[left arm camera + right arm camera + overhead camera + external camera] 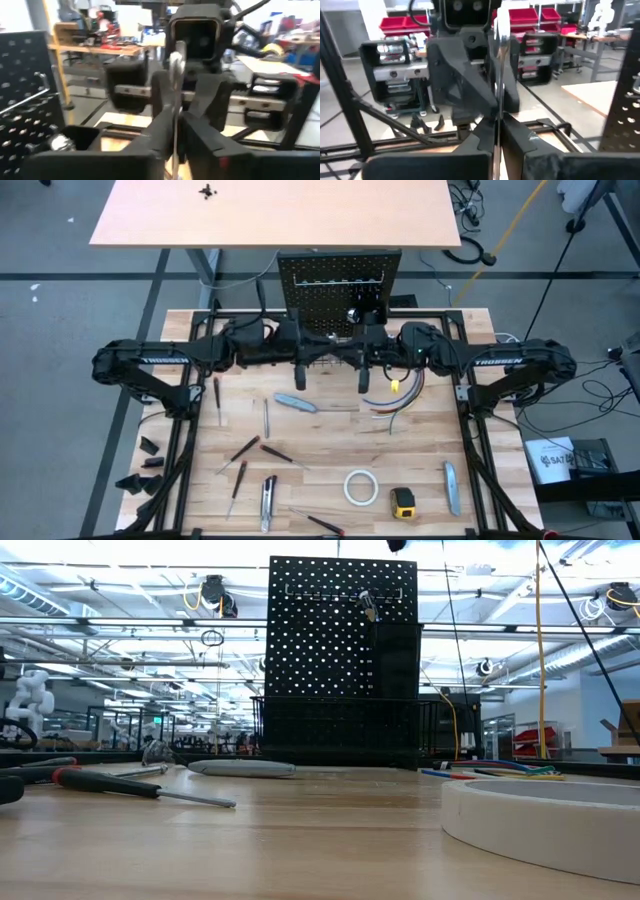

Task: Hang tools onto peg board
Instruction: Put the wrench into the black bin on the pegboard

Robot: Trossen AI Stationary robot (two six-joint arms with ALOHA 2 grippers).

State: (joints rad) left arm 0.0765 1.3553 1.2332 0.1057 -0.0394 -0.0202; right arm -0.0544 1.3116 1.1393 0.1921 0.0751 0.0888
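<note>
- The right gripper (497, 122) is clamped on a slim silver wrench (499, 60), standing upright.
- The left gripper (175, 125) pinches the same wrench; the tips are blurred.
- Both face each other just before the upright black perforated peg board (338, 278).

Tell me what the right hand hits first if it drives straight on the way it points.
The left hand, facing it close ahead. The wrench that the right hand grips stands between the two and may be touching the left hand; depth is unclear.
</note>
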